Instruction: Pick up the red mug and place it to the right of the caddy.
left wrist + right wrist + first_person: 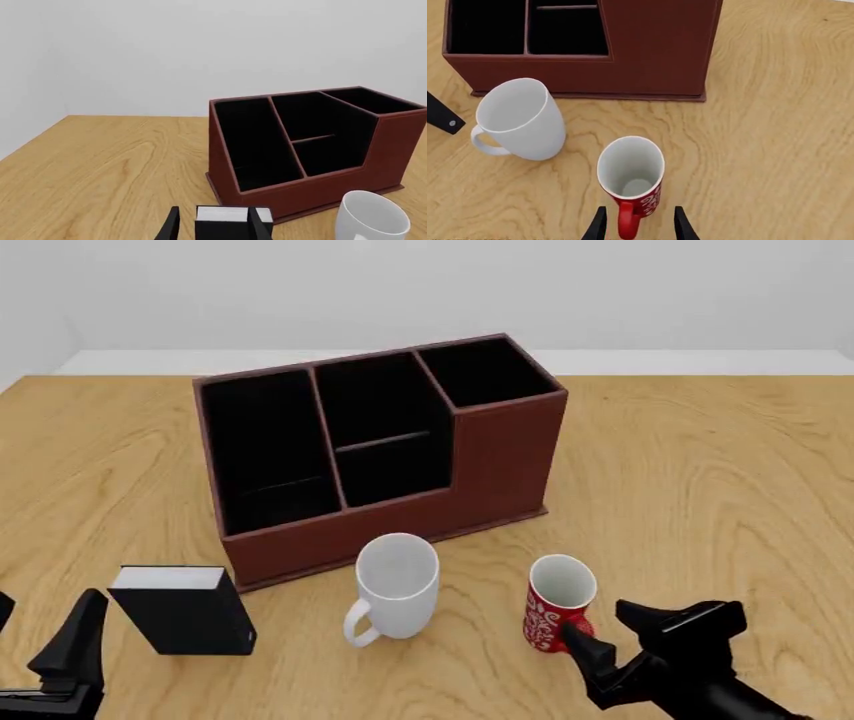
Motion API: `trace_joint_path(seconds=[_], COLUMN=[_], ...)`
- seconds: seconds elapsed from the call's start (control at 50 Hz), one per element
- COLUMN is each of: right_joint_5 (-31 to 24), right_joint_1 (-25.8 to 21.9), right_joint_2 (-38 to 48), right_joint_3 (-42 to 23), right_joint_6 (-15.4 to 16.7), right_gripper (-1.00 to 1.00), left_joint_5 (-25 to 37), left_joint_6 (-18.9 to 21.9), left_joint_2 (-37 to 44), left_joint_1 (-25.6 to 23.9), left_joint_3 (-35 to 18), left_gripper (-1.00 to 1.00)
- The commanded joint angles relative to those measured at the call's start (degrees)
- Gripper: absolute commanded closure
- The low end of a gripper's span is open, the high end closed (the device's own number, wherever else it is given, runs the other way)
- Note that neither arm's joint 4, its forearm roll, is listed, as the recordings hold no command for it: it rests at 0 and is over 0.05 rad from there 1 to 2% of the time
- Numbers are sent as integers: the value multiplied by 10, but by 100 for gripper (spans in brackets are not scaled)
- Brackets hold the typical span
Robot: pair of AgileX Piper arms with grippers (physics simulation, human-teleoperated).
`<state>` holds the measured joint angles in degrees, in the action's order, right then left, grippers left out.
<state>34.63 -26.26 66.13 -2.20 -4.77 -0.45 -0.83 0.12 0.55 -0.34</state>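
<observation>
- Far left in the front view, the left gripper [47,660] sits low at the near table edge with its fingers spread and nothing between them. It's parked just beside the small black box with a white top [180,608], and from its own wrist camera that box looks to sit right past the fingertips.
- Behind that is the big reddish-brown box caddy with three black-lined compartments [507,455], taller end on the right. It stands on the light wooden table [721,470], with plenty of bare wood to the right of it.
- In front of the caddy stands the plain white ceramic mug [396,585], upright, handle toward the near edge.
- Just right of that is the small red mug with white lettering [558,602], upright, near the white one but not touching.
- The right gripper [617,632] is right up against the red mug, fingers open and straddling the red handle [626,224] in the wrist view. No squeeze yet.
- What worries me: clamping on just that thin handle could let the mug swing or slip on the lift. A sloppy close could also nudge it into the white mug next door.
</observation>
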Motion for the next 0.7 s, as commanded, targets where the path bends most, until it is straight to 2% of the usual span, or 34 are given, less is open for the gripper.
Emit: trace_joint_path(seconds=[0.02,0.3,0.42,0.5,0.52,0.7], right_joint_5=[68,130,137,119,117,117], right_joint_1=[-5,-5,-7,-7,-5,-4], right_joint_2=[73,141,151,131,129,124], right_joint_3=[10,15,16,15,15,15], right_joint_6=[-7,-9,-11,-5,-5,1], right_gripper=[-100,-100,-100,-100,100,100], left_joint_5=[-1,-1,-1,-2,-1,-1], left_joint_6=[-1,-1,-2,-2,-2,-3], left_joint_2=[0,0,0,0,0,0], left_joint_1=[0,0,1,1,1,1], left_joint_3=[1,1,0,1,1,0], left_gripper=[-100,-100,-100,-100,-100,-100])
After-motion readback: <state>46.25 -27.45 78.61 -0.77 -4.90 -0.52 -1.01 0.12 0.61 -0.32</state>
